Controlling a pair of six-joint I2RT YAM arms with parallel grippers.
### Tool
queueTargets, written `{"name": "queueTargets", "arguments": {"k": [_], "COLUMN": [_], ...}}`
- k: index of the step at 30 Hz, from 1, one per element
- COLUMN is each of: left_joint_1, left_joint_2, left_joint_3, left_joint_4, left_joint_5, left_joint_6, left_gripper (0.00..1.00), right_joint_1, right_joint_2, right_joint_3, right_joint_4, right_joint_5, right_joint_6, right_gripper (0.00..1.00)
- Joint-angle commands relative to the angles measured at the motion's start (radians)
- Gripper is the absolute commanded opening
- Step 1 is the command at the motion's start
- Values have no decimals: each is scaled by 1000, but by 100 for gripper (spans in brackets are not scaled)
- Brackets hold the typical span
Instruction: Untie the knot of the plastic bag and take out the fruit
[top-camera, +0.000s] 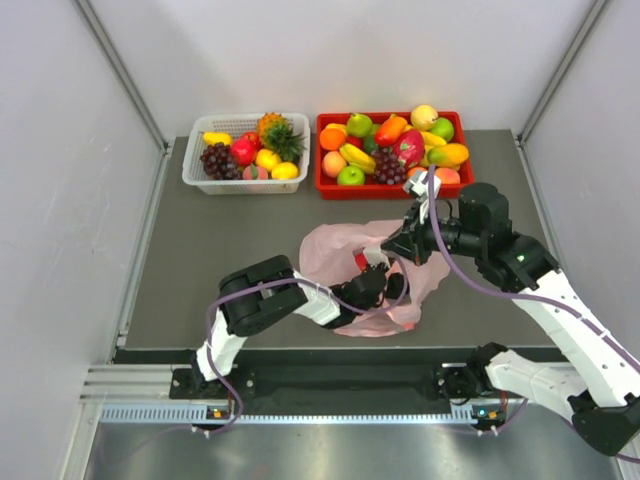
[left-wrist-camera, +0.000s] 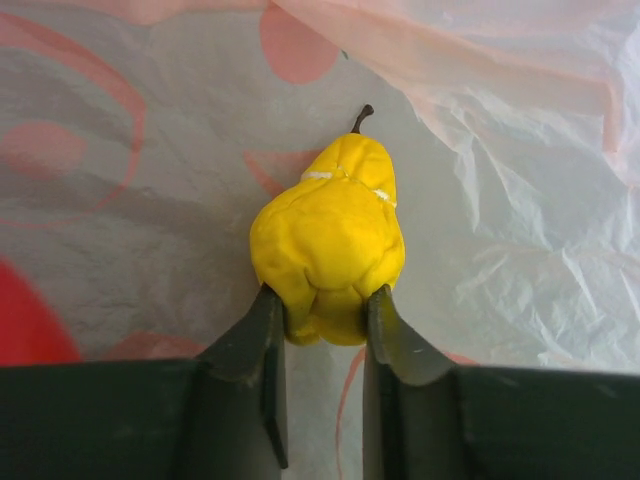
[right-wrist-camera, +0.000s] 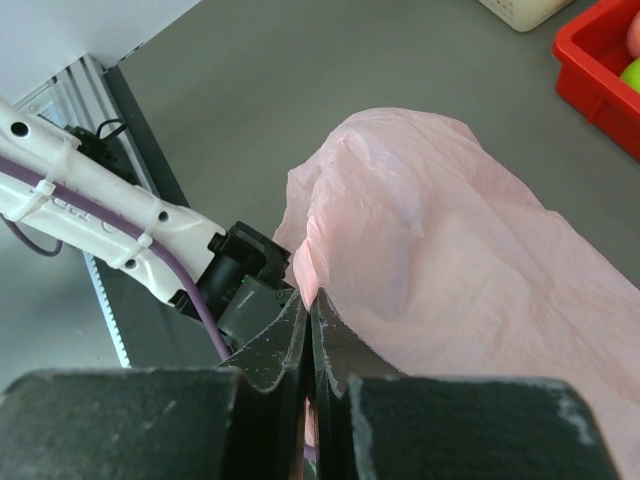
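Clamping lumpy yellow pear (left-wrist-camera: 328, 250) inside crinkly bag (left-wrist-camera: 520, 200).

a white slotted basket (top-camera: 245, 187) and a red crate (top-camera: 330, 190) sat side by side, just apart, at the far edge of the grey table (top-camera: 230, 240).

The left arm (top-camera: 262, 300) folds low at lower centre of the top view, its left gripper (left-wrist-camera: 324, 295) nipping a yellow fruit (left-wrist-camera: 330, 235). The right arm (top-camera: 545, 290) reaches in from lower right; the right gripper (right-wrist-camera: 308, 305) pinches the plastic bag (right-wrist-camera: 430, 220), fingers pressed together.
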Motion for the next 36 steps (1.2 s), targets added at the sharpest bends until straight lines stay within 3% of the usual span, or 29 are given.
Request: {"name": "queueTargets", "arguments": {"k": [1,8,10,12,13,15,17,19,20,21,27,31,36], "left_joint_1": [2,-20,-26,-27,-29,-29,-30,-29,-29,-30,-30,-38,-41], "left_joint_2": [-46,-213,-271,-303,-329,-348,-359,-366,-370,-371,-451,-555,-701], "left_joint_3": [-30,-87,-84,-73,-68,-73,-81,-93,-108,-113,-156,-168,-228], "left_joint_4": [83,5,-52,-151,-191,-251,-254,-251,-235,-231,-257,-401,-550], "left_joint_5": [23,9,12,14,-3,-27,-52,-55,-58,-58,-74,-69,-46], "left_joint_6": [27,103,119,132,142,157,175,175,171,166,160,154,134], "left_gripper": [3,2,25,34,45,51,45,24,9,4,0,0,0], "right_joint_1": [-10,-10,-11,-11,-11,-11,-11,-11,-11,-11,-10,-10,-10], "right_joint_2": [-33,-51,-51,-51,-51,-50,-48,-47,-47,-47,-54,-47,-48], "right_joint_3": [5,-6,-8,-8,-6,-8,-8,-8,-8,-8,-11,-15,-34], "right_joint_4": [47,50,49,47,47,47,50,49,46,44,42,50,84], "right_joint_5": [31,117,127,138,141,140,140,140,141,143,176,219,406], "right_joint_6": [9,20,21,20,20,20,21,21,20,18,17,26,72], "right_gripper": [0,0,0,0,0,0,0,0,0,0,0,0,0]}}
